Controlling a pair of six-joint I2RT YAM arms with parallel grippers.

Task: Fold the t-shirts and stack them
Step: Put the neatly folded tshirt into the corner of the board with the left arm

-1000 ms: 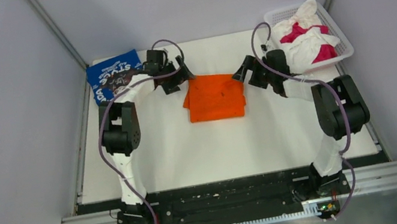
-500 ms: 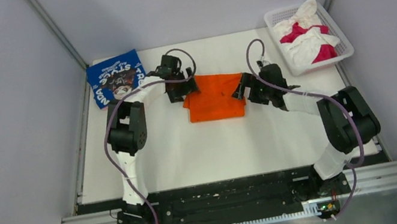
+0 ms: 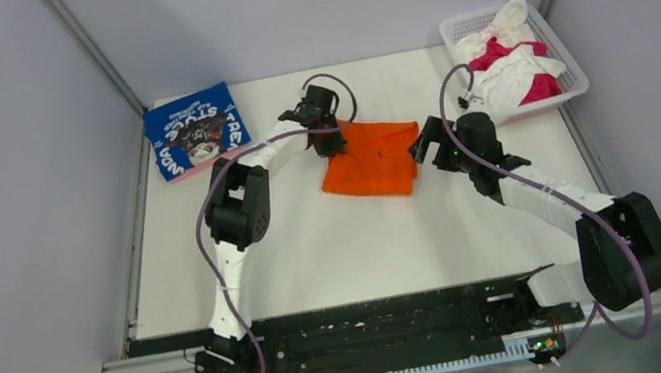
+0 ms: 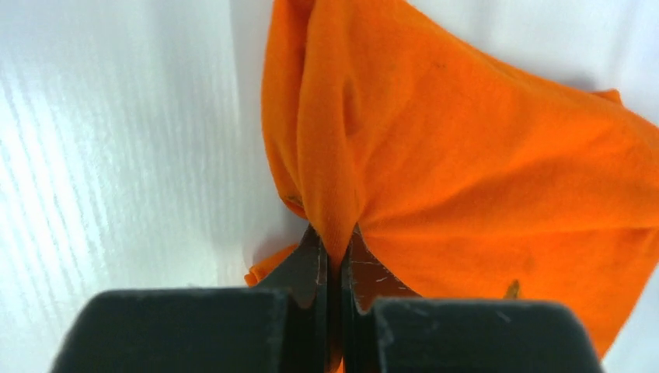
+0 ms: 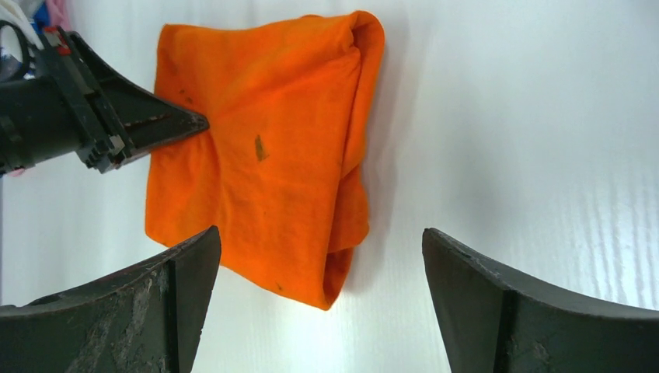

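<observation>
1. Left fingers: shut tight on a bunched fold of the orange shirt. The pinch pt is about midway along the shirt's left edge in the top view. In the left wrist view the cloth gathers into a ridge running up from the fingertips, and the rest spreads toward the right of the frame.

2. Right fingers: spread wide, holding nothing. In the top view they sit just beside the shirt's right edge. In the right wrist view the shirt lies b/w and beyond the two tips, w/ no contact visible.

3. Orange shirt: folded, approx. rectangular and slightly skewed, at centre frame of the top view on the white counter. A small dark mark shows near its middle. Cannot tell whether the pinched edge is off the counter.

4. Blue shirt: folded flat at upper left of the top view, lettering and graphic facing up, well apart from the orange shirt.

5. Basket: white lattice type, upper right of the top view. It holds the white and magenta shirts, bunched and unfolded.
</observation>
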